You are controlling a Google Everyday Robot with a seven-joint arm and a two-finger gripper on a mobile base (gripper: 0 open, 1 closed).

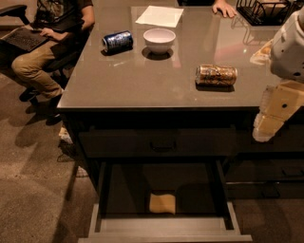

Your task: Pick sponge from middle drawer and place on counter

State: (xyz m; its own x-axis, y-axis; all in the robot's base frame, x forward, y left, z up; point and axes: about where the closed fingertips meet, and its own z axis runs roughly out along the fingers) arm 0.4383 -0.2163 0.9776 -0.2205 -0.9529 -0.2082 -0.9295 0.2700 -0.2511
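The pale yellow-tan sponge [162,203] lies flat on the dark floor of the open middle drawer [164,228], near its front edge. The glossy grey-brown counter [142,80] stretches above, with the closed top drawer front and its small curved handle [163,146] under its edge. My gripper [266,129] hangs at the right edge of the view, beside the counter's front right part, well above and right of the sponge. It holds nothing that I can see.
On the counter lie a gold-brown patterned can [216,75], a blue can [117,41], a white bowl [159,40] and a white paper [159,16]. A black wire basket [263,10] stands far right. A seated person [52,42] is at the left.
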